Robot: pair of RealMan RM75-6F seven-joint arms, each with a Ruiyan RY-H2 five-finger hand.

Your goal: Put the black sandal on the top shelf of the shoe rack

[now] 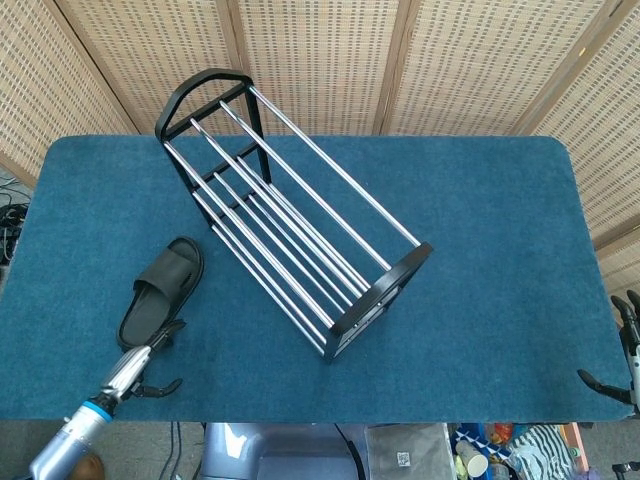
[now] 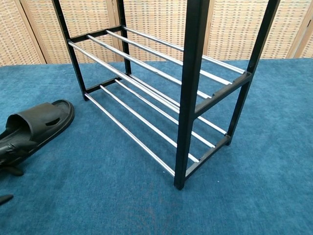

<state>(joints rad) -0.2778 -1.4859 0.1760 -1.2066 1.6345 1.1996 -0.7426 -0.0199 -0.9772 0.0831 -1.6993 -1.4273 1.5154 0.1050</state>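
Note:
The black sandal [image 1: 165, 285] lies flat on the blue table, left of the shoe rack [image 1: 290, 215], toe toward the rack. My left hand [image 1: 135, 368] is at the sandal's heel end; its fingers reach onto the heel and the thumb stands apart below. In the chest view the sandal [image 2: 41, 125] is at the left edge, with the dark fingers [image 2: 10, 159] on its heel. The rack [image 2: 190, 98] is a black frame with chrome rods, and both shelves are bare. My right hand [image 1: 625, 355] hangs off the table's right front corner, fingers spread, holding nothing.
The blue carpeted table [image 1: 480, 220] runs wide to the right of the rack. Wicker screens [image 1: 320, 60] close off the back. Clutter lies on the floor below the front edge [image 1: 480, 445].

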